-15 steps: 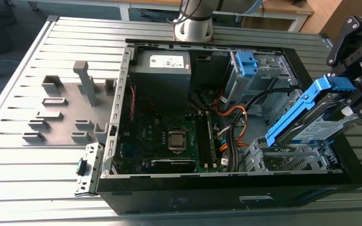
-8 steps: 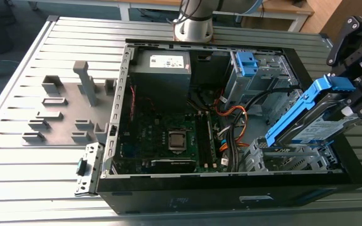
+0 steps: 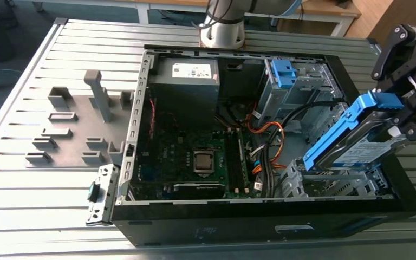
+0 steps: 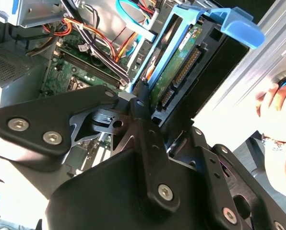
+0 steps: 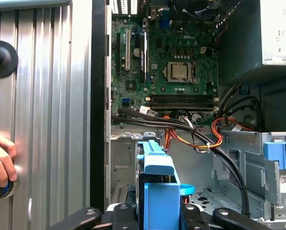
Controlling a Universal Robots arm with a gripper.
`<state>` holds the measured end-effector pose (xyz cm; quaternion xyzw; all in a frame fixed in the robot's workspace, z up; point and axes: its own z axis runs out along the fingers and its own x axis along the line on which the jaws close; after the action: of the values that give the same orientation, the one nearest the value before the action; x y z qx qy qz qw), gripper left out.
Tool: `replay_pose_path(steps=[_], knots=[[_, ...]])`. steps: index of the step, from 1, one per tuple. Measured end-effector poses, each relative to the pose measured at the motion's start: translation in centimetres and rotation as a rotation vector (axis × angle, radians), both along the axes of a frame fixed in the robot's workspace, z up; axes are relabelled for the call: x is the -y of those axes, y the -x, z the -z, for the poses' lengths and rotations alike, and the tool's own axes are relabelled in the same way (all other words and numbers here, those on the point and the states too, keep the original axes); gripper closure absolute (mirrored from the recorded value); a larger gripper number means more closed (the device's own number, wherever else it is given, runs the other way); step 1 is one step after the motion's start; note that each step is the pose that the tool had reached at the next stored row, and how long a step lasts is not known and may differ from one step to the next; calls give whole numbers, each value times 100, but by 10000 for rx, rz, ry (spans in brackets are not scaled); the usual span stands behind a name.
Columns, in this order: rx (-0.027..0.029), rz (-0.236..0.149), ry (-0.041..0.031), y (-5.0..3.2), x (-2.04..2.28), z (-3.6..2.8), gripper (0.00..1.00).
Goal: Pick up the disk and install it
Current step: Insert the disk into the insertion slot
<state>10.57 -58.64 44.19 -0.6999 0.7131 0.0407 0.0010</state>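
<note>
Disk [image 3: 352, 146] is clamped in your tool [image 3: 398, 111], hanging tilted over the drive cage [image 3: 324, 181] in a corner of the case [image 3: 229, 225], not seated yet. I'd square it up with the cage rails, go slow, and steer clear of the cables [image 3: 270, 154] just beside.

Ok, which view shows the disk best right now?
The exterior view: nearly the whole disk shows, tilted above the drive cage, label visible, gripped by the tool. The second wrist view shows the disk close up, circuit-board side and connectors; the first wrist view shows the disk end-on, blue carrier foremost.
</note>
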Motion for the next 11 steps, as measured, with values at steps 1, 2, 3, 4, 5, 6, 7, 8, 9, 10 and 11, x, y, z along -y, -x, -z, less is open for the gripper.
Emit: replay_pose_path(steps=[1, 2, 3, 4, 5, 6, 7, 8, 9, 10, 11], knots=[[0, 0, 0, 0, 0, 13, 64], [0, 0, -2, 0, 0, 26, 64], [0, 1, -1, 0, 0, 37, 64], [0, 0, -2, 0, 0, 47, 64], [1, 1, -1, 0, 0, 55, 64], [0, 0, -2, 0, 0, 63, 64], [0, 0, -2, 0, 0, 70, 64], [0, 1, -1, 0, -1, 78, 64], [0, 0, -2, 0, -2, 87, 64], [1, 1, -3, 0, -4, 96, 64], [0, 0, -3, 0, -6, 103, 64]])
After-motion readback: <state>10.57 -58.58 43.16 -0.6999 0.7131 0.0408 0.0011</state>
